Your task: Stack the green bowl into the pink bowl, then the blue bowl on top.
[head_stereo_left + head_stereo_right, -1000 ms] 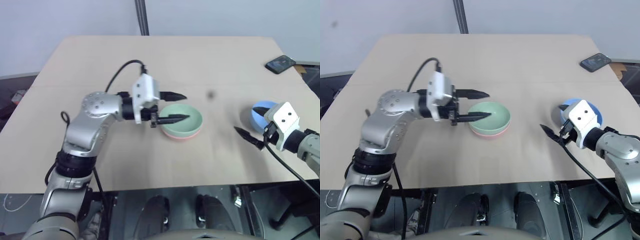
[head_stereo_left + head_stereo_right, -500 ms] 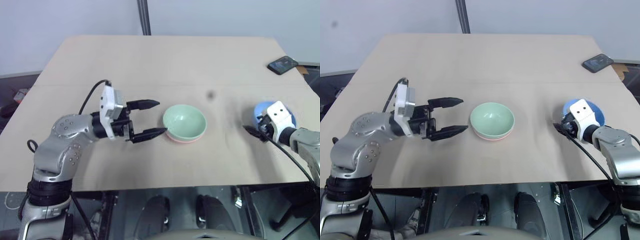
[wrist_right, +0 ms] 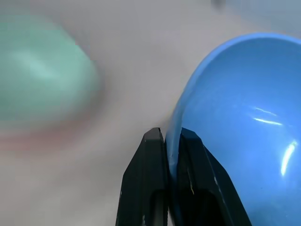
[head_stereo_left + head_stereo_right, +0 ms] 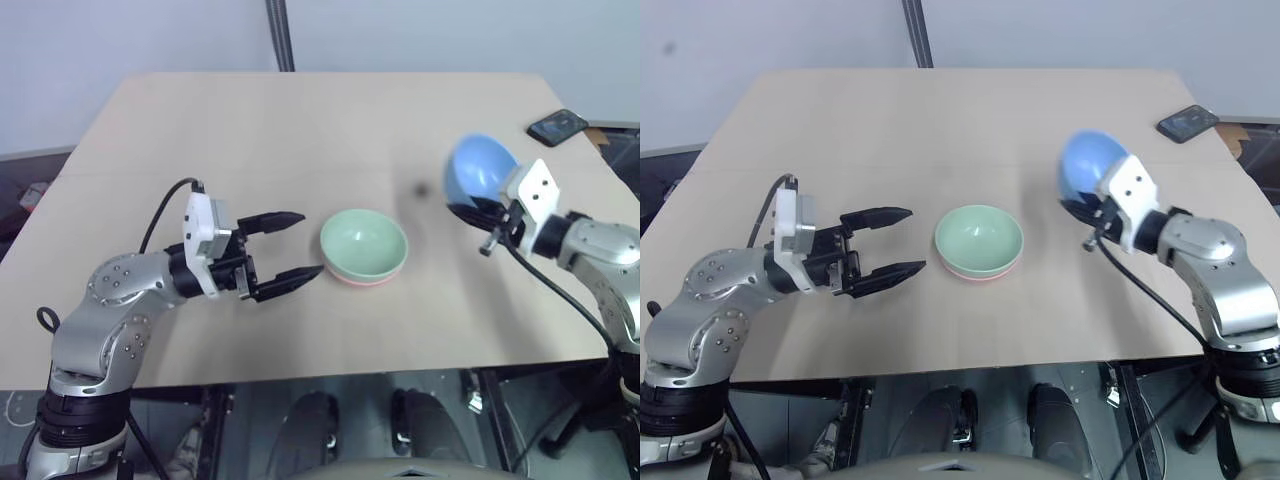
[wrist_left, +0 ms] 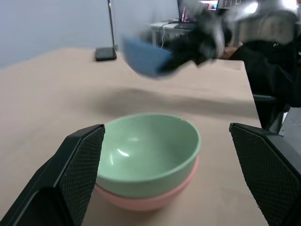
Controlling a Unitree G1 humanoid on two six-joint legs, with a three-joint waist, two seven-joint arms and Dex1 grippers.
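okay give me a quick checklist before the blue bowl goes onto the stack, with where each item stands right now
1. Green bowl nested in pink bowl: ok.
2. Right gripper pinching the blue bowl by its rim: ok.
3. Blue bowl lifted off the table: ok.
4. Blue bowl level for placing: not ok, it hangs tilted.
5. Left gripper open and apart from the stack: ok, though it sits close beside it.
6. Blue bowl above the stack: not ok, it is off to the right arm's side.

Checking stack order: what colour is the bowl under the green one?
Salmon pink: the pink bowl sits beneath the green bowl; clearest in the left wrist view.
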